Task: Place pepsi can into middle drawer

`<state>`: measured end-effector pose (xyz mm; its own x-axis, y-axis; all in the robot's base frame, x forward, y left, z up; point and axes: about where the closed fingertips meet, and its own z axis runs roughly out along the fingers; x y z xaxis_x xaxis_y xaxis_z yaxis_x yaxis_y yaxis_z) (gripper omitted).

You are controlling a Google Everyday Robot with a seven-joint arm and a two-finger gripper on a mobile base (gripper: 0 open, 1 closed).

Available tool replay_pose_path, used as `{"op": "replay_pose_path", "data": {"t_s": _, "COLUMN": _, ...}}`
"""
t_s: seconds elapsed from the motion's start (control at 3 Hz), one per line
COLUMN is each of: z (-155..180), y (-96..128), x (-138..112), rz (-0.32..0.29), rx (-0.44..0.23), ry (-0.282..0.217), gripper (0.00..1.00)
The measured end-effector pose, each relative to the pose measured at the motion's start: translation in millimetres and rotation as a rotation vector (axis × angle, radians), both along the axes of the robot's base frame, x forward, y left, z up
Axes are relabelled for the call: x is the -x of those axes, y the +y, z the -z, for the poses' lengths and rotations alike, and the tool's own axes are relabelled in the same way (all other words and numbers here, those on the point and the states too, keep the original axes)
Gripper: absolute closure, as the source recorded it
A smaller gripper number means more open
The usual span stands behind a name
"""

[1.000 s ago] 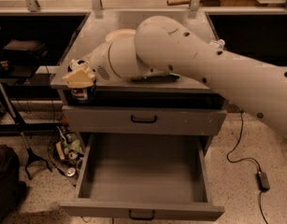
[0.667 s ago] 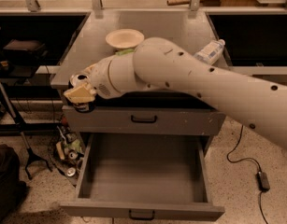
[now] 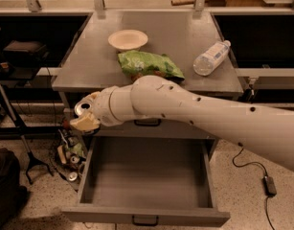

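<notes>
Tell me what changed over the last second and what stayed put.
The arm swung down off the countertop, carrying the tool, shut on the pepsi can, to just below its front left corner, near the back left corner of the middle drawer. Nothing was let go. The drawer stayed open and empty; the bowl did not move.

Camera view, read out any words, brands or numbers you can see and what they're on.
None can be read.
green bag: print too blurred.
bottle: label unreadable.
pepsi can, held by the end effector near the left side of the open middle drawer: only its silver top shows.
</notes>
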<state>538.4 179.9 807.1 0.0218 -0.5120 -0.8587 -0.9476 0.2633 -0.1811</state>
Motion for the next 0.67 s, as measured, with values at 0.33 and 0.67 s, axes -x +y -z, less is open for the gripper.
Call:
{"op": "replay_pose_path", "data": {"t_s": 0.33, "z": 46, "y": 15, "x": 5, "rz": -0.069, "rx": 0.029, "ry": 0.037, "gripper": 1.00}}
{"op": "replay_pose_path", "data": {"t_s": 0.67, "z": 75, "y": 32, "x": 11, "rz": -0.121, "rx": 0.049, "ry": 0.076, "gripper": 1.00}}
